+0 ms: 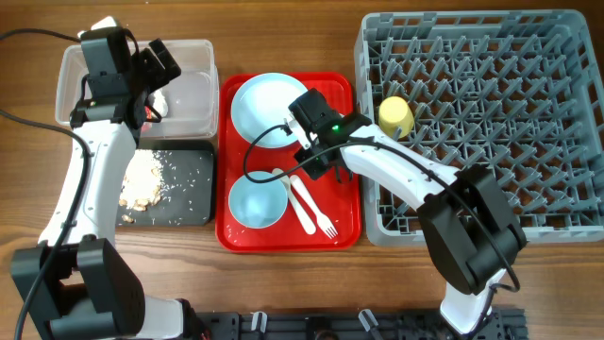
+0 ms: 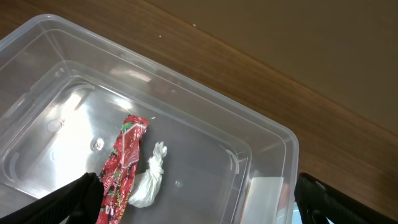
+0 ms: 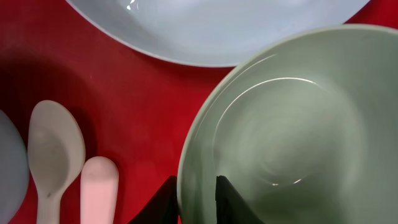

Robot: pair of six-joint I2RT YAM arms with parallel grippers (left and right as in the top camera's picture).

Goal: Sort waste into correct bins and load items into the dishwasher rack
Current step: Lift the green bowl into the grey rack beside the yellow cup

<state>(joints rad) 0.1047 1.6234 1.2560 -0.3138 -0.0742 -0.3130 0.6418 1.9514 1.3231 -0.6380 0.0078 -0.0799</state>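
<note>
So the mint green bowl [image 3: 298,124] sits on the flat red serving tray [image 3: 124,74] in the middle of the counter [image 1: 283,38], and the right gripper [image 3: 198,199] has its jaws closing on the bowl's rim, one finger inside and one outside. From overhead the arm pretty much hides that bowl. Right behind it on the same tray is the pale blue plate [image 3: 217,25], and off to the side lie the white plastic spoon [image 3: 56,149] and the fork [image 1: 321,219], side by side, with the pale blue bowl [image 1: 257,203] just beyond them at the tray's near-left part. The small yellow cup [image 1: 396,116] is already in the grey dishwasher rack [image 1: 510,142], which fills the right end of the counter. Over in the far left corner the clear plastic tub [image 2: 261,134] holds the crumpled red wrapper [image 2: 121,165] with the white scrap [image 2: 149,180] touching it. The left gripper [image 2: 199,186] hangs above that tub, jaws spread wide and holding nothing. Just in front of the tub along the left edge, the black tray [image 1: 193,189] has the beige food leftovers [image 1: 142,184] piled at its left side, crumbs scattered across the rest.
</note>
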